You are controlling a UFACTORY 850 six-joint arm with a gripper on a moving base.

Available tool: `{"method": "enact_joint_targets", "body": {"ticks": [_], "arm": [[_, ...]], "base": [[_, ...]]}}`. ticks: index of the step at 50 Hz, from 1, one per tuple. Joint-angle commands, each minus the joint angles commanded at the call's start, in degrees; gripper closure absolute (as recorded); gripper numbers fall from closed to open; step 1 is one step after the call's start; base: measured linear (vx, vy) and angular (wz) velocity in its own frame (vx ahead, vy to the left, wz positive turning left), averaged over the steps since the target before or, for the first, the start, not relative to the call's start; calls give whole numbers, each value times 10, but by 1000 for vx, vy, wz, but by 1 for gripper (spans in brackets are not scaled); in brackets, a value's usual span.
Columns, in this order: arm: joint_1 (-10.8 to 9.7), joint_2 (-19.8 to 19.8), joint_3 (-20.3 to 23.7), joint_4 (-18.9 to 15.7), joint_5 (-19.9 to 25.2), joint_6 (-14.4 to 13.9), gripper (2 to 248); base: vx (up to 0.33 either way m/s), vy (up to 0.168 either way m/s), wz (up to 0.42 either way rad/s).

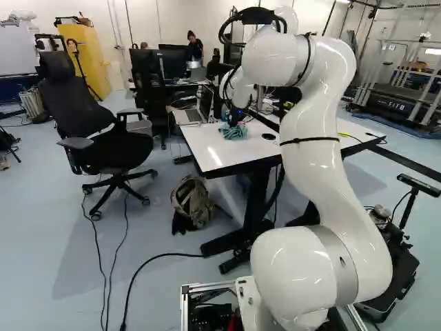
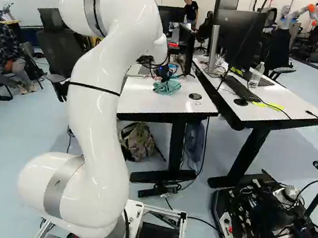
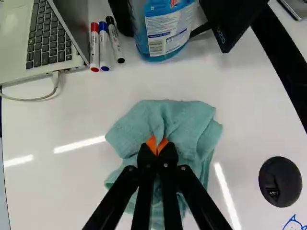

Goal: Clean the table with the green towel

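Note:
In the left base view my gripper [image 1: 236, 117] is down at the white table [image 1: 227, 153], over the crumpled green towel [image 1: 233, 132]. The right base view shows the towel [image 2: 167, 87] near the table's far part. Seen from the wrist, the gripper [image 3: 157, 145] has its orange tips close together, with a fold of the towel [image 3: 189, 120] pinched between them. The rest of the cloth spreads around and under the fingers, which hide part of it. Blue marker lines [image 3: 293, 224] show on the tabletop near the black round disc.
Ahead of the towel stand a blue bottle [image 3: 163, 33], three markers [image 3: 104, 48] and a dark stand [image 3: 228, 21]. A laptop [image 3: 45, 36] lies to one side, the black disc [image 3: 280, 181] to the other. An office chair [image 1: 103, 138] and a backpack [image 1: 193, 200] are near the table.

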Motion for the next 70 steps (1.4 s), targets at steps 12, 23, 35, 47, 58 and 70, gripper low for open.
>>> {"method": "enact_joint_targets", "body": {"ticks": [12,23,35,47,58,70], "arm": [[0,0,0,0,0,0,228],[-5,19,27,0,0,0,228],[-8,47,67,0,0,0,228],[-11,76,107,0,0,0,228],[-14,102,142,0,0,0,228],[-17,123,171,0,0,0,228]], "base": [[0,0,0],[0,0,0],[0,0,0],[0,0,0],[0,0,0],[0,0,0]]}}
